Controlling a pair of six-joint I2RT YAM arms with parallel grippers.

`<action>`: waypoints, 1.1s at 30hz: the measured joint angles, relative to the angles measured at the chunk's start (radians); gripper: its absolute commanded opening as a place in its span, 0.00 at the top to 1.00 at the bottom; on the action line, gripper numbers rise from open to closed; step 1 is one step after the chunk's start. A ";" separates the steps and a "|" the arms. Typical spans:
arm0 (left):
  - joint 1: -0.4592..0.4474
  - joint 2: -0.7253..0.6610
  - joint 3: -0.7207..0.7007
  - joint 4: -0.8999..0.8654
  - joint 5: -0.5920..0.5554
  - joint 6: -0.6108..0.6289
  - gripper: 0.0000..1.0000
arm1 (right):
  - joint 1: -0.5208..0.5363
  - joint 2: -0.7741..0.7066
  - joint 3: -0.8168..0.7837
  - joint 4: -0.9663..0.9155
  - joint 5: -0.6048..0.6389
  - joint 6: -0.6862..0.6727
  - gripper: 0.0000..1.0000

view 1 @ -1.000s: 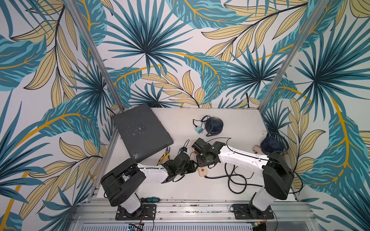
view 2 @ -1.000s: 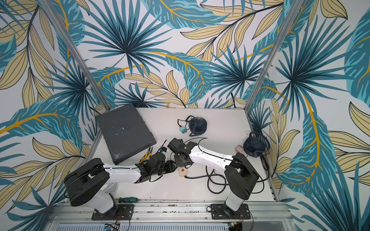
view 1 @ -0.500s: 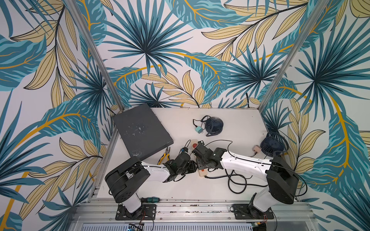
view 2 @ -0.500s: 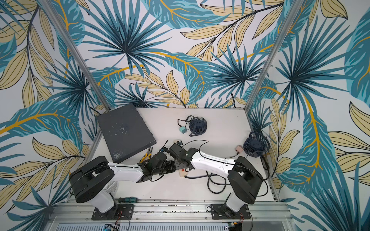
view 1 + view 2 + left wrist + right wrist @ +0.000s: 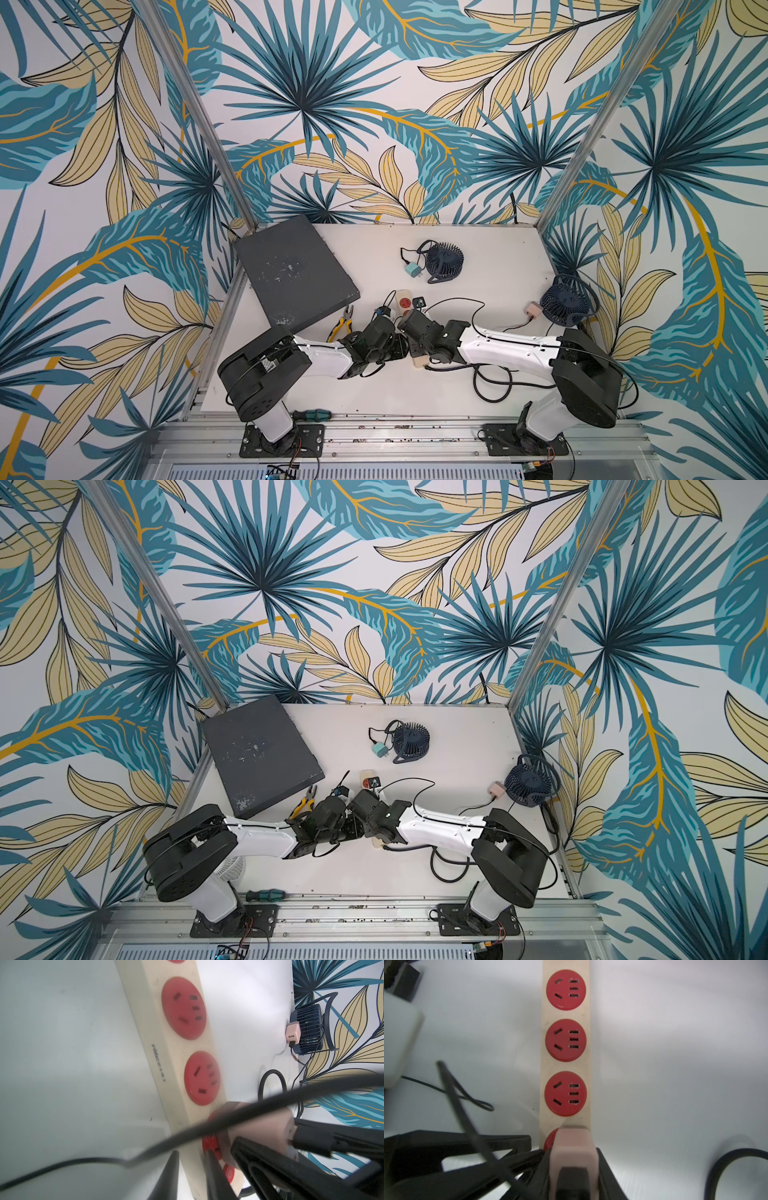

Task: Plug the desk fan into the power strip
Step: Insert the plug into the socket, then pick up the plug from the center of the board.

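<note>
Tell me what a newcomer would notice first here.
At the white table's centre, the long cream-white power strip with round red sockets draws the eye. The right claw grips a pale pink plug adapter at its end socket; the left claw sits partly open alongside. Bold teal-and-yellow leaf wallpaper surrounds everything.

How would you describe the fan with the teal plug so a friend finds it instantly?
Find the dark grey board at the table's far left corner. To its right, near the back wall, sits a navy desk fan. A teal adapter lies beside it, whereas the other navy fan, at the right edge, has a pink adapter beside it.
</note>
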 measured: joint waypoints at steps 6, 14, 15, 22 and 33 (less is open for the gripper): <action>0.000 -0.053 0.000 -0.077 -0.031 0.056 0.46 | 0.001 -0.035 0.036 -0.127 -0.050 0.034 0.17; 0.000 -0.353 0.000 -0.306 -0.144 0.174 0.24 | -0.021 -0.280 0.201 -0.279 -0.022 -0.022 0.01; 0.000 -0.396 0.000 -0.341 -0.159 0.194 0.20 | -0.039 -0.294 0.225 -0.270 -0.023 -0.041 0.00; 0.141 -0.652 0.011 -0.553 -0.176 0.298 0.00 | -0.283 -0.142 0.345 -0.170 -0.094 -0.241 0.01; 0.369 -0.711 0.037 -0.640 -0.017 0.388 0.00 | -0.478 0.412 0.731 -0.083 -0.178 -0.539 0.12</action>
